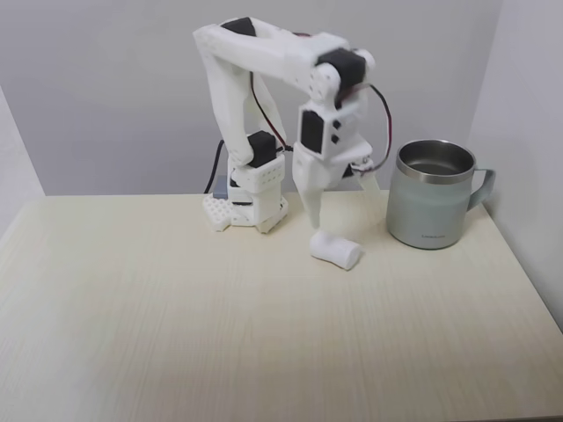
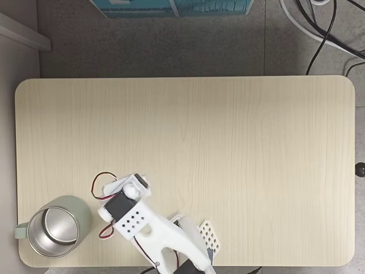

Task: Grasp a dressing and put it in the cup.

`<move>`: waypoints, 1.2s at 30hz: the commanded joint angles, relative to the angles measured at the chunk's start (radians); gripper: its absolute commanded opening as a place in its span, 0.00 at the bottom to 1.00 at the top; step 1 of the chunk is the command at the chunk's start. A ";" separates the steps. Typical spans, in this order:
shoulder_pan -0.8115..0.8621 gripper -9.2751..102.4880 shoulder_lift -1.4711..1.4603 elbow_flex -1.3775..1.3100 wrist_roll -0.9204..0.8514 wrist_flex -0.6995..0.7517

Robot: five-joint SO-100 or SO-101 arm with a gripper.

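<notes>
- Your dressing [image 1: 336, 250], a small white gauze roll, lies on its side, near the cup's left in a fixed view.
- Your cup [image 1: 428, 197], pale grey-green with steel interior, stands upright and empty.

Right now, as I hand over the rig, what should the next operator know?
Gripper: open, fingers pointing down just above the dressing, holding nothing.
Dressing: lying on its side on the table, just left of the cup in the fixed view from the front.
Cup: upright, with nothing seen inside, near the table's edge.
Done: approach to the dressing.
Left: lower, close on it, lift, carry it to the cup, release.
</notes>
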 commanded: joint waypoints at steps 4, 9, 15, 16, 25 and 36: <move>-0.044 0.41 0.028 -0.094 0.008 -0.114; -0.080 0.41 0.120 -0.152 0.032 -0.209; -0.072 0.42 0.236 -0.169 0.037 -0.295; -0.071 0.42 0.253 -0.169 0.037 -0.307; -0.071 0.39 0.362 -0.144 0.055 -0.354; -0.060 0.11 0.360 -0.144 0.094 -0.376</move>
